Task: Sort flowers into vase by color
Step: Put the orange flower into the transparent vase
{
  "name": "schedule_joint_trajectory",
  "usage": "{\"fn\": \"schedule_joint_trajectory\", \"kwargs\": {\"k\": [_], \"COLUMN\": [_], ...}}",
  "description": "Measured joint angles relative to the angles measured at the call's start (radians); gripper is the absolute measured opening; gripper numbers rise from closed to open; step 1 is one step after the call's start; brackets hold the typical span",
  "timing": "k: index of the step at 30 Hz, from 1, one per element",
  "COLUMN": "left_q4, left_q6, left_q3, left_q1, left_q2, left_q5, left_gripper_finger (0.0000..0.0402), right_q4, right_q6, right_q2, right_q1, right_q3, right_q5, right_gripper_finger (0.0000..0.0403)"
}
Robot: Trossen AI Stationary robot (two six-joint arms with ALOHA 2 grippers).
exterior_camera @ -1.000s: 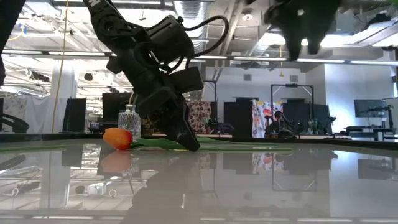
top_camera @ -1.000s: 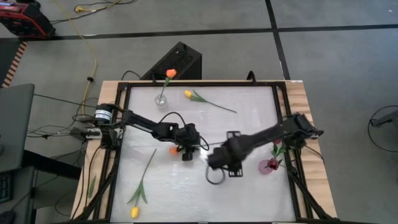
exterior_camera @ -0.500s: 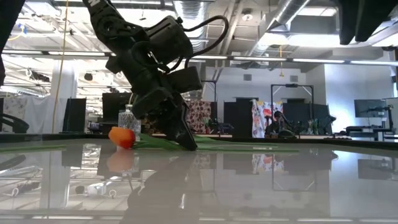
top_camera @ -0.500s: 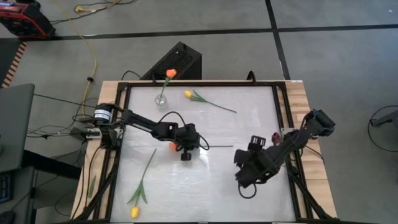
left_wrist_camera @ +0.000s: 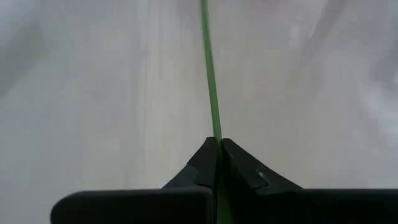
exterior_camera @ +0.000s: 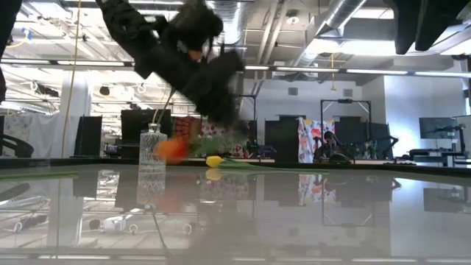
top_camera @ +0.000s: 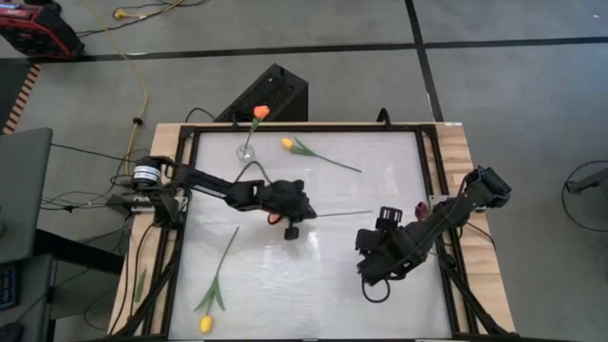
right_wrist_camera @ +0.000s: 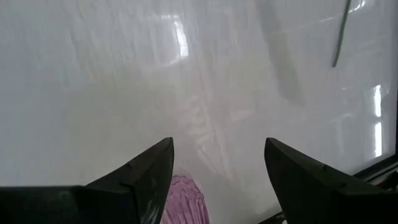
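Pinching orange tulip stem (left_wrist_camera: 211, 93), jaws shut.

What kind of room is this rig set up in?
Most likely an open lab or workshop, not a home. The low view shows exposed ceiling ducts and dark monitors on far desks; the high view shows bare concrete floor with a yellow cable trailing beside the table.

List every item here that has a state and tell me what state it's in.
Left gripper: shut on the orange tulip's stem.
Orange tulip: held, lifted off the table.
Right gripper: open, empty.
Clear vase: upright, one orange flower in it.
Yellow tulip near vase: lying flat.
Yellow tulip at front left: lying flat.
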Motion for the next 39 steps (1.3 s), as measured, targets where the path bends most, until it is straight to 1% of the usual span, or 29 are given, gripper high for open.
{"fn": "schedule_joint_trajectory", "kwargs": {"k": [2, 5, 7, 10, 12, 14, 16, 19, 22, 24, 27, 30, 31, 35, 39], "left_q4": [0.171, 0.411, 0.595, 0.825, 0.903, 0.985, 1.104, 1.292, 1.285, 1.290, 1.288, 1.286, 1.290, 1.289, 1.290], "left_q6": [-0.019, -0.082, -0.148, -0.270, -0.363, -0.439, -0.515, -0.537, -0.526, -0.571, -0.711, -0.896, -0.949, -1.028, -1.224], "left_q3": [-0.015, -0.041, -0.057, -0.087, -0.105, -0.116, -0.132, -0.153, -0.136, -0.100, -0.039, 0.049, 0.076, 0.151, 0.234], "left_q1": [0.005, 0.030, 0.052, 0.081, 0.095, 0.103, 0.108, 0.107, 0.100, 0.098, 0.100, 0.109, 0.110, 0.104, 0.104], "left_q2": [-0.020, -0.022, -0.022, -0.016, -0.014, -0.014, -0.014, -0.014, -0.022, -0.011, 0.017, 0.036, 0.035, 0.034, 0.033], "left_q5": [0.035, 0.137, 0.187, 0.227, 0.225, 0.191, 0.180, 0.175, 0.130, 0.085, 0.071, 0.120, 0.120, 0.054, -0.026], "left_gripper_finger": [0.0000, 0.0000, 0.0000, 0.0000, 0.0000, 0.0000, 0.0000, 0.0000, 0.0000, 0.0000, 0.0000, 0.0000, 0.0000, 0.0000, 0.0000], "right_q4": [0.001, 0.005, 0.006, 0.011, 0.018, 0.026, 0.028, 0.029, 0.035, 0.043, 0.056, 0.068, 0.073, 0.075, 0.076], "right_q6": [0.003, 0.020, 0.035, 0.052, 0.060, 0.061, 0.061, 0.064, 0.064, 0.064, 0.064, 0.064, 0.064, 0.064, 0.063], "right_q2": [0.000, 0.000, 0.000, 0.000, 0.001, 0.001, 0.001, 0.001, 0.001, 0.001, 0.001, 0.001, 0.001, 0.001, 0.001], "right_q1": [0.006, 0.011, 0.014, 0.014, 0.013, 0.013, 0.013, 0.013, 0.011, 0.011, 0.011, 0.011, 0.011, 0.011, 0.011], "right_q3": [0.000, 0.000, 0.000, 0.000, 0.000, 0.000, 0.000, 0.000, 0.000, 0.000, 0.000, 0.000, 0.000, 0.001, 0.001], "right_q5": [-0.001, -0.007, -0.027, -0.064, -0.083, -0.085, -0.086, -0.086, -0.086, -0.092, -0.096, -0.107, -0.109, -0.110, -0.110], "right_gripper_finger": [0.0276, 0.0276, 0.0276, 0.0276, 0.0276, 0.0276, 0.0276, 0.0276, 0.0276, 0.0276, 0.0276, 0.0276, 0.0276, 0.0276, 0.0276]}}
